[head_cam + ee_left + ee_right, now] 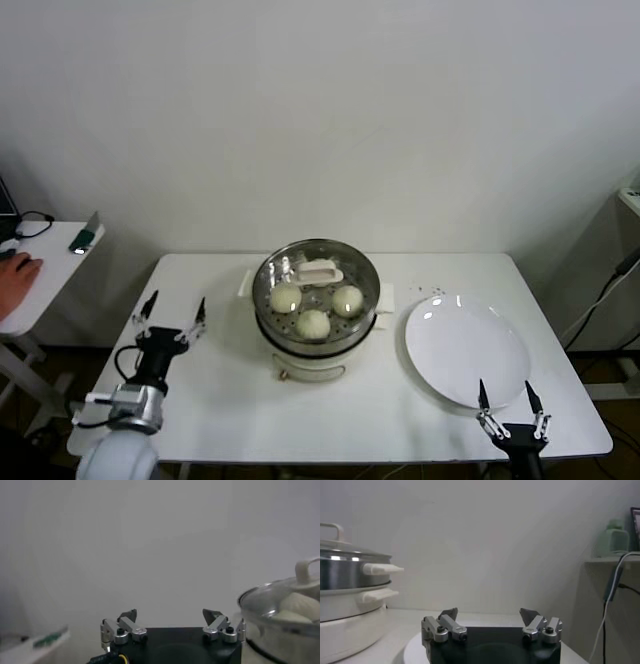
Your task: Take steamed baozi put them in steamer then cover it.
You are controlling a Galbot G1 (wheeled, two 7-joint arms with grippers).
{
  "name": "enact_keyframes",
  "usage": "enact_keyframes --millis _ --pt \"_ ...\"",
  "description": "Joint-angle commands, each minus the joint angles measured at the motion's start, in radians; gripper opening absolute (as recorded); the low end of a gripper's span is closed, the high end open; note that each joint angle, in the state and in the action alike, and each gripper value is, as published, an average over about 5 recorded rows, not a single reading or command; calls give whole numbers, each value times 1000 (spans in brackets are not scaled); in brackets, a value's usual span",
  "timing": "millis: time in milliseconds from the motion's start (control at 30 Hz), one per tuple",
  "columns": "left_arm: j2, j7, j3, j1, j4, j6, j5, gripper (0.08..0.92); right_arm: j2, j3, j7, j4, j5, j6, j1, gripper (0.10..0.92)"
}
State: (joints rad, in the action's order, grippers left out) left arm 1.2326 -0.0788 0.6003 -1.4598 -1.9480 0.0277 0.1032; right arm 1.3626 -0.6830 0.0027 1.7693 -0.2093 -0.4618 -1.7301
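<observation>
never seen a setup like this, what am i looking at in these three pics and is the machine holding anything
This is a two-armed robot at a white table. The wide picture comes from a camera on its head, looking down; the other two come from cameras on each wrist, looking past the fingers. The left gripper is over the table's left side, the right gripper at the near edge of an empty white plate. Both are open and hold nothing. In the middle stands a steel steamer with three baozi visible inside, under a glass lid with a white handle.
</observation>
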Motion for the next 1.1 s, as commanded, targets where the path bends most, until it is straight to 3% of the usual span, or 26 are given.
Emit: enact_keyframes --millis 33,1100 --pt "11 14 14 -111 179 272 238 823 -4 5 4 -8 -7 -17 -2 823" --pt "46 38 -60 -132 151 269 204 823 -6 27 -3 -10 -18 -10 -11 823"
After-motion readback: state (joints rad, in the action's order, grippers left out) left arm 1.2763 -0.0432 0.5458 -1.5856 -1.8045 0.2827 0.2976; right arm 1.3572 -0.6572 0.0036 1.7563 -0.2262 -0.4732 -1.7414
